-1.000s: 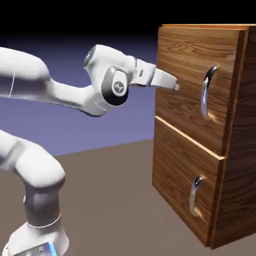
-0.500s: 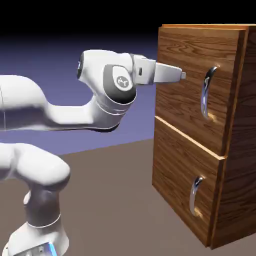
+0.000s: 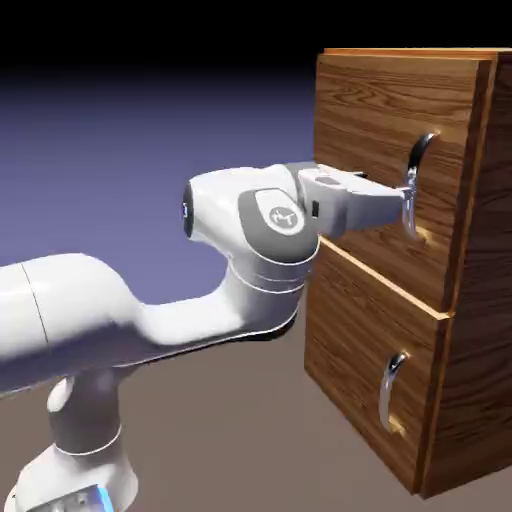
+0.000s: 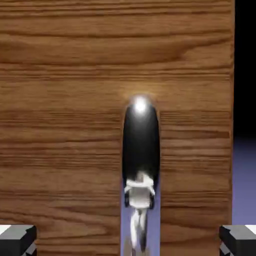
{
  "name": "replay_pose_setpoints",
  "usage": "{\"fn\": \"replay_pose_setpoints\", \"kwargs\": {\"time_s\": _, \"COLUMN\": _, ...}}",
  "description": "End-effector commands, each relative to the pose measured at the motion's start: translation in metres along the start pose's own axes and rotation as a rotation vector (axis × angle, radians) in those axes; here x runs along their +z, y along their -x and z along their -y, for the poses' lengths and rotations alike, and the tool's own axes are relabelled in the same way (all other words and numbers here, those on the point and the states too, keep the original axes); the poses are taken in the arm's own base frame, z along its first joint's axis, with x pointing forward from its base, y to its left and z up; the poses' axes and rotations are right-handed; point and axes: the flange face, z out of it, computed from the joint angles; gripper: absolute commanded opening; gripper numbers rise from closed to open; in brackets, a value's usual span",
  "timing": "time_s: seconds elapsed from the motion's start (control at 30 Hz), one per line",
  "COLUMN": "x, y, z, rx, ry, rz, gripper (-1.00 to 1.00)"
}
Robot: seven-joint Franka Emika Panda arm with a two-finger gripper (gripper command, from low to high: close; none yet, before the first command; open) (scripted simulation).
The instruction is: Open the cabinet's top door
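The cabinet (image 3: pixel 472 300) of brown wood grain stands at the right of the exterior view. Its top door (image 3: pixel 365 110) carries a long curved silver handle (image 3: pixel 417 160). My gripper (image 3: pixel 399 208) reaches level from the left, its tips at the middle of that handle. In the hand view the top door's wood (image 4: pixel 60 100) fills the picture and the handle (image 4: pixel 141 145) runs up the middle. The grey fingertips (image 4: pixel 17 239) sit far apart in the bottom corners, so the gripper (image 4: pixel 128 244) is open, with the handle in line between the fingers. Contact cannot be told.
Below the top door sits the shorter panel (image 3: pixel 350 350) with its smaller silver handle (image 3: pixel 391 385). The arm's white elbow and forearm (image 3: pixel 150 310) stretch across the lower left of the exterior view. The brown table (image 3: pixel 220 420) spreads under them.
The hand has come down and moved right, from beside the door's upper left part to the middle of the long handle. The arm's elbow has dropped low.
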Motion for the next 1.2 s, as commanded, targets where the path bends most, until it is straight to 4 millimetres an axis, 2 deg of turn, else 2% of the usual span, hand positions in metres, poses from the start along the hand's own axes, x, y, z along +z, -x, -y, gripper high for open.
{"fn": "replay_pose_setpoints", "kwargs": {"time_s": 0.0, "x": 0.009, "y": -0.001, "z": 0.0, "rx": 0.0, "ry": -0.001, "rz": 0.0, "gripper": 0.0}}
{"fn": "replay_pose_setpoints", "kwargs": {"time_s": 0.13, "x": 0.048, "y": 0.0, "z": 0.0, "rx": 0.0, "ry": 0.0, "rz": 0.0, "gripper": 0.0}}
{"fn": "replay_pose_setpoints", "kwargs": {"time_s": 0.17, "x": 0.05, "y": 0.0, "z": 0.0, "rx": 0.0, "ry": 0.0, "rz": 0.0, "gripper": 0.0}}
{"fn": "replay_pose_setpoints", "kwargs": {"time_s": 0.2, "x": 0.05, "y": 0.0, "z": 0.0, "rx": 0.0, "ry": 0.0, "rz": 0.0, "gripper": -1.0}}
{"fn": "replay_pose_setpoints", "kwargs": {"time_s": 0.23, "x": 0.05, "y": 0.0, "z": 0.0, "rx": 0.0, "ry": 0.0, "rz": 0.0, "gripper": -1.0}}
{"fn": "replay_pose_setpoints", "kwargs": {"time_s": 0.6, "x": -0.049, "y": 0.043, "z": 0.043, "rx": 0.0, "ry": 0.216, "rz": -0.216, "gripper": -1.0}}
{"fn": "replay_pose_setpoints", "kwargs": {"time_s": 0.73, "x": -0.077, "y": 0.062, "z": 0.062, "rx": 0.0, "ry": 0.29, "rz": -0.29, "gripper": -1.0}}
{"fn": "replay_pose_setpoints", "kwargs": {"time_s": 0.93, "x": -0.108, "y": 0.088, "z": 0.088, "rx": 0.0, "ry": 0.38, "rz": -0.38, "gripper": -1.0}}
{"fn": "replay_pose_setpoints", "kwargs": {"time_s": 1.17, "x": -0.133, "y": 0.114, "z": 0.114, "rx": 0.0, "ry": 0.464, "rz": -0.464, "gripper": -1.0}}
